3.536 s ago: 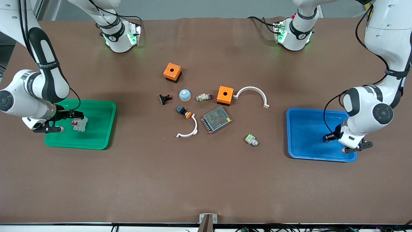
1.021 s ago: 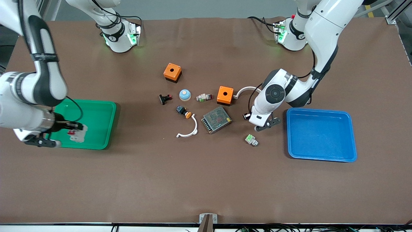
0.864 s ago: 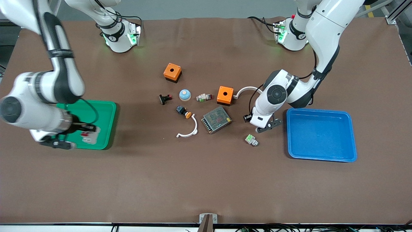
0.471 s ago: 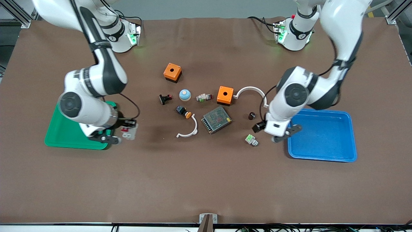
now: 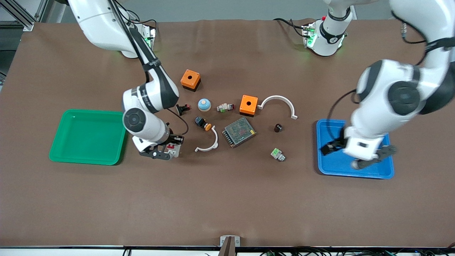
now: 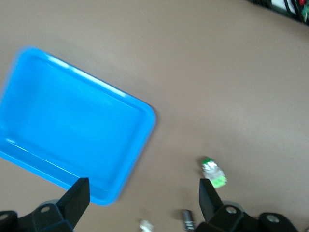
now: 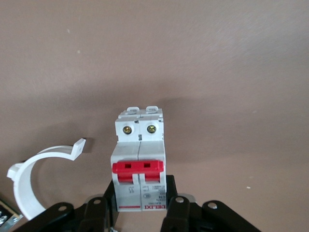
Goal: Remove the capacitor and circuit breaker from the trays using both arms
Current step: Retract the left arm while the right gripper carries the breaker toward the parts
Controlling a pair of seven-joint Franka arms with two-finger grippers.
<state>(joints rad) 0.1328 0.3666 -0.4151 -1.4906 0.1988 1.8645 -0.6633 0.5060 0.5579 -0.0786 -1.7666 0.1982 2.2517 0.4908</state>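
Both arms moved: breaker [image 5: 173, 149] leaves green tray [image 5: 71, 156], nears clamp [image 5: 209, 144].

The left tool [image 6: 143, 193] hangs spread wide above the counter [image 6: 231, 72], over the blue tray [image 6: 72, 130] and a green-and-white part [image 6: 212, 171].

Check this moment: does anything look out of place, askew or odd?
Both trays are bare. The capacitor sits on the table between the mesh box and the blue tray, and the right gripper holds the breaker over the table, off the green tray. The left gripper hangs open above the blue tray.
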